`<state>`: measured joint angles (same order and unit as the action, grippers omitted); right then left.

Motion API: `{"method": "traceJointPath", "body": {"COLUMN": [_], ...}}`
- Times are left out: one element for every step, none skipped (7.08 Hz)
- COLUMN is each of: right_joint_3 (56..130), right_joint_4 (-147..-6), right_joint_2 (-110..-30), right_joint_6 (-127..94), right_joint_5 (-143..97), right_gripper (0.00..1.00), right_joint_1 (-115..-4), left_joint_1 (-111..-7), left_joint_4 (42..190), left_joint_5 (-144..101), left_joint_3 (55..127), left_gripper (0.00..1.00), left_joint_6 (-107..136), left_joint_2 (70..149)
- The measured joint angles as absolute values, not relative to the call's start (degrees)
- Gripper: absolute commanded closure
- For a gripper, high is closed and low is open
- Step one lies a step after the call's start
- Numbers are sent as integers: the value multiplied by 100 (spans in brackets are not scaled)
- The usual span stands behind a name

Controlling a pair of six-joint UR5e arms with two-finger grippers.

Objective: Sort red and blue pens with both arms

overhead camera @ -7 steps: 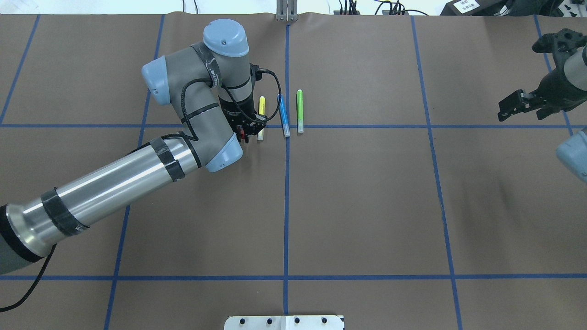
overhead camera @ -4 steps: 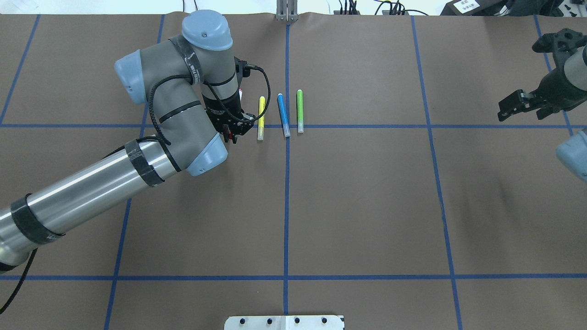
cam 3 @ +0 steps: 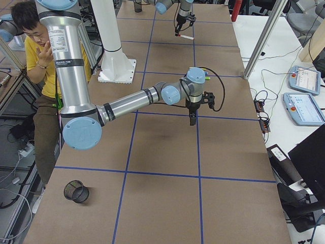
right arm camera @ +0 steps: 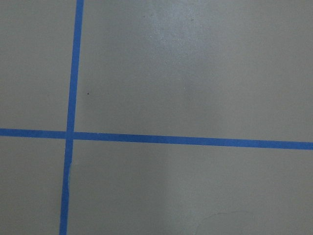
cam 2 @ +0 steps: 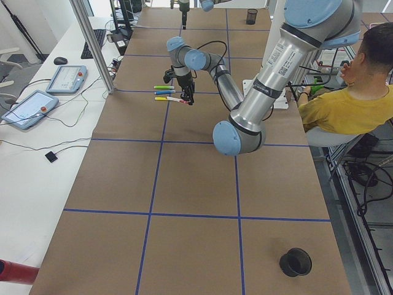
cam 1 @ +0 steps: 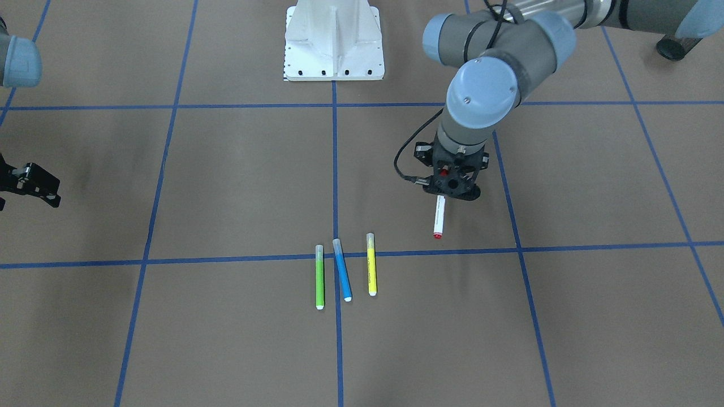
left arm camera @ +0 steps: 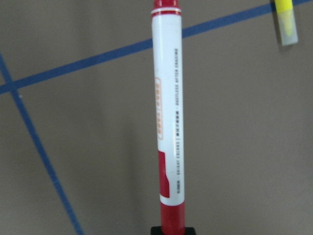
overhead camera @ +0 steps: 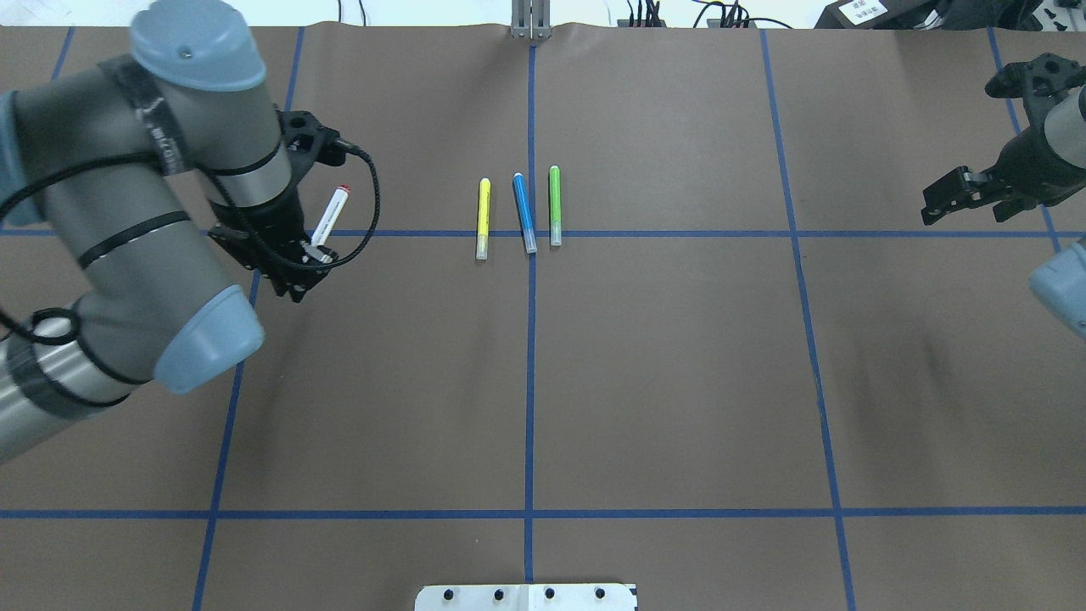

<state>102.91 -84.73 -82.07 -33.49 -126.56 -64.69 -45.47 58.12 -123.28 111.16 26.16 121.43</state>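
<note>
My left gripper (overhead camera: 307, 252) is shut on the red-capped end of the red pen (overhead camera: 331, 215), a white barrel with a red far tip. It holds the pen above the table, well left of the marker row. The front view has this gripper (cam 1: 445, 194) with the pen (cam 1: 439, 217) sticking out toward the camera, and the left wrist view is filled by the pen (left arm camera: 167, 122). The blue pen (overhead camera: 524, 212) lies in the row's middle (cam 1: 342, 270). My right gripper (overhead camera: 940, 197) hovers open and empty at the far right (cam 1: 31, 185).
A yellow marker (overhead camera: 483, 217) and a green marker (overhead camera: 555, 204) lie on either side of the blue pen. The white pedestal base (cam 1: 334, 45) stands at the robot's side. A black mesh cup (cam 3: 76, 190) sits at the right end. A person (cam 2: 350, 92) sits beside the table.
My left arm has swung left and away from the marker row, carrying the red pen with it. The right arm and the three lying markers have not moved.
</note>
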Motion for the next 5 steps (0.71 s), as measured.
{"method": "traceJointPath", "body": {"right_joint_3": [10292,10294,10298,10299,10300], "right_joint_4": [-8473,-8473,-8473,-8473,-8473], "right_joint_2": [-8221,-8232,-8242,-8253,-8263], "right_joint_6": [-3349,-3349,-3349,-3349,-3348], "right_joint_5": [-12656,-12656,-12656,-12656,-12656], "right_gripper": [0,0,0,0,0], "right_joint_1": [-6469,-6469,-6469,-6469,-6469], "left_joint_1": [-4598,-4638,-4713,-4819,-4936], "left_joint_4": [5428,5193,5099,5072,5076], "left_joint_5": [-12097,-11913,-11743,-11530,-11366], "left_joint_3": [11710,12235,12679,13042,13364], "left_gripper": [100,100,100,100,100], "left_joint_6": [2185,1715,1261,829,396], "left_joint_2": [11700,11145,10530,9922,9253]}}
